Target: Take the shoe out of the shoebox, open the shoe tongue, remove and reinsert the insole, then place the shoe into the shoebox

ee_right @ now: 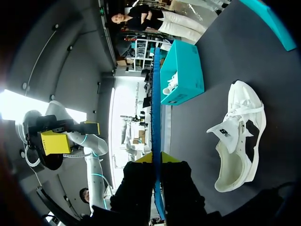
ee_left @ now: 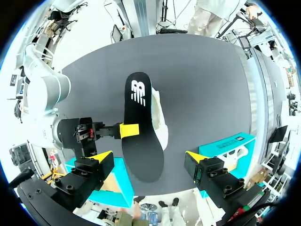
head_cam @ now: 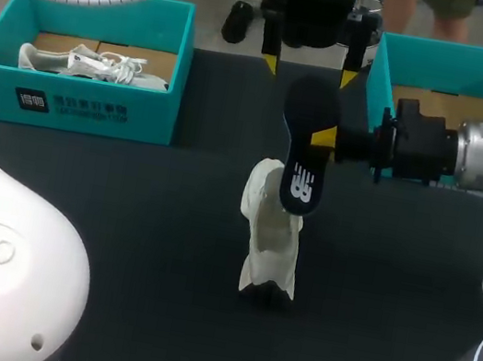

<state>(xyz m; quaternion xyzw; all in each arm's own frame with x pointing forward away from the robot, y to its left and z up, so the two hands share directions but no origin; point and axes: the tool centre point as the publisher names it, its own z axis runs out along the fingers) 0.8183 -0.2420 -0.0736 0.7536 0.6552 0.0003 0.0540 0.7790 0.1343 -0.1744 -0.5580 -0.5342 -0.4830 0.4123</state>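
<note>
The shoe (head_cam: 270, 242) stood out of its box, tongue open. Just above it at 12 o'clock, the right gripper (head_cam: 324, 139) pinched the removed insole (head_cam: 307, 145). The left gripper (ee_left: 149, 157) hung wide and empty. Probably 2 steps remained: reinserting the insole and returning the shoe to the shoebox (head_cam: 458, 64) at 2 o'clock.

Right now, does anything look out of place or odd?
Nothing damaged or spilled. The insole is out of the shoe, held in the air above it by the right gripper, as the task calls for. The tongue is folded out.
</note>
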